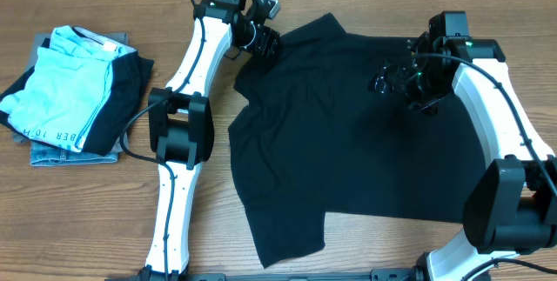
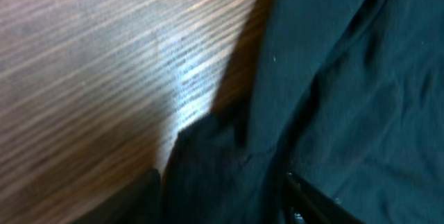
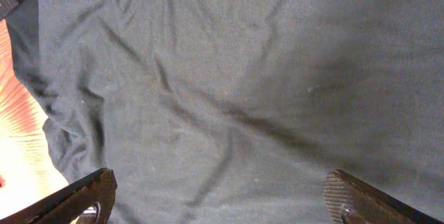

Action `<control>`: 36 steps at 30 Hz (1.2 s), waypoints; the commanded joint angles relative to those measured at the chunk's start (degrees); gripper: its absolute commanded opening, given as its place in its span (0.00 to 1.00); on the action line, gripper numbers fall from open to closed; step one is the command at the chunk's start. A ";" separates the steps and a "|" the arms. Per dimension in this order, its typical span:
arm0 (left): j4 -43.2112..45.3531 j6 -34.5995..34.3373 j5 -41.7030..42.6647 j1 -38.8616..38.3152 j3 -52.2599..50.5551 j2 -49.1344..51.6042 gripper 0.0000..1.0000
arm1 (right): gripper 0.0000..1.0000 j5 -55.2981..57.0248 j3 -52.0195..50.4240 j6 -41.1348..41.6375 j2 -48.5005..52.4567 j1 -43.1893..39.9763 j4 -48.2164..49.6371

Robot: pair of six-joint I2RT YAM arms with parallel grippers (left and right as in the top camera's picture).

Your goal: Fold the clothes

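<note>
The black T-shirt [image 1: 348,142] lies spread and wrinkled on the wooden table, collar end toward the left. My left gripper [image 1: 264,44] is at the shirt's back left corner. In the left wrist view [image 2: 223,196] its fingers are partly open with some of the black fabric [image 2: 347,78] between them. My right gripper [image 1: 396,81] hovers over the shirt's back right part. In the right wrist view [image 3: 218,196] its jaws are wide apart and empty above the creased fabric [image 3: 229,78].
A pile of folded garments sits at the left edge, with a light blue one with dark lettering [image 1: 65,81] on top and a grey-blue denim-like piece [image 1: 61,153] beneath. Bare wood table [image 1: 209,229] surrounds the shirt.
</note>
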 commanded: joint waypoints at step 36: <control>13.46 -8.74 -20.46 1.97 1.29 -0.87 0.68 | 1.00 -0.02 0.81 -0.39 -0.57 -0.15 0.17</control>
